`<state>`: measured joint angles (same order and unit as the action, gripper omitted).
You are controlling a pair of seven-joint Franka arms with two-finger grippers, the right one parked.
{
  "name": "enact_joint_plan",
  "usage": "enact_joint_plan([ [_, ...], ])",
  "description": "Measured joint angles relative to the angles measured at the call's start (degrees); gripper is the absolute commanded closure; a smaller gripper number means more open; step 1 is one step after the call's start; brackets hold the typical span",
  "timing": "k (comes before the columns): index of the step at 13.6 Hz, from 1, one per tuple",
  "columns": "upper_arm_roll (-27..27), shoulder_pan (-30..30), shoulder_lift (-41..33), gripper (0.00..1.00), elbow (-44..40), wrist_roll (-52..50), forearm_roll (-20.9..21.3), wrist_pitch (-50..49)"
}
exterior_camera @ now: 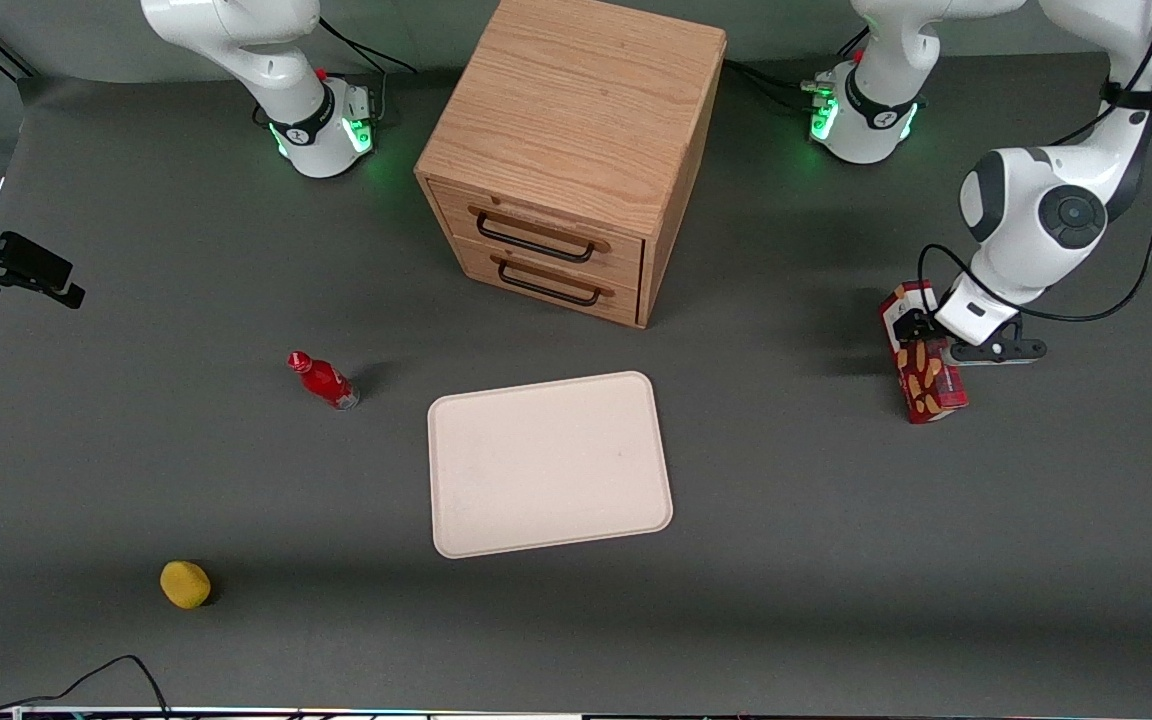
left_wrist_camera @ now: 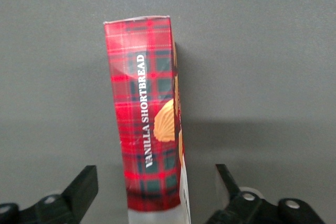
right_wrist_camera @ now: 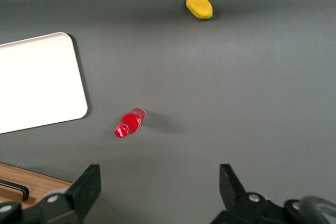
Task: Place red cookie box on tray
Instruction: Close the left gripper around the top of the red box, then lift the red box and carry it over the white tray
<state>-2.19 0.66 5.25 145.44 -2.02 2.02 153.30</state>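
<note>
The red cookie box [exterior_camera: 928, 375] is a long tartan carton with cookie pictures. It lies on the table toward the working arm's end, well away from the tray. My left gripper [exterior_camera: 918, 332] is low over the box's white end, which is the end farther from the front camera. In the left wrist view the box [left_wrist_camera: 149, 114] runs between the fingers [left_wrist_camera: 83, 186] of the open gripper [left_wrist_camera: 155, 188], with a gap showing on each side. The pale cream tray [exterior_camera: 546, 462] lies flat at mid-table with nothing on it, and its corner [right_wrist_camera: 37, 82] also shows in the right wrist view.
A wooden two-drawer cabinet [exterior_camera: 576, 150] stands farther from the front camera than the tray. A small red bottle [exterior_camera: 324, 380] lies beside the tray, toward the parked arm's end. A yellow lump [exterior_camera: 185, 584] sits near the table's front edge.
</note>
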Motion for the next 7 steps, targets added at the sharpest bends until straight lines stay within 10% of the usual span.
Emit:
enact_joint_plan([
  [4, 0.0, 0.0, 1.4, 0.83, 0.2, 0.0, -0.1, 1.9],
  [7, 0.0, 0.0, 1.2, 0.85, 0.2, 0.0, -0.1, 1.8],
])
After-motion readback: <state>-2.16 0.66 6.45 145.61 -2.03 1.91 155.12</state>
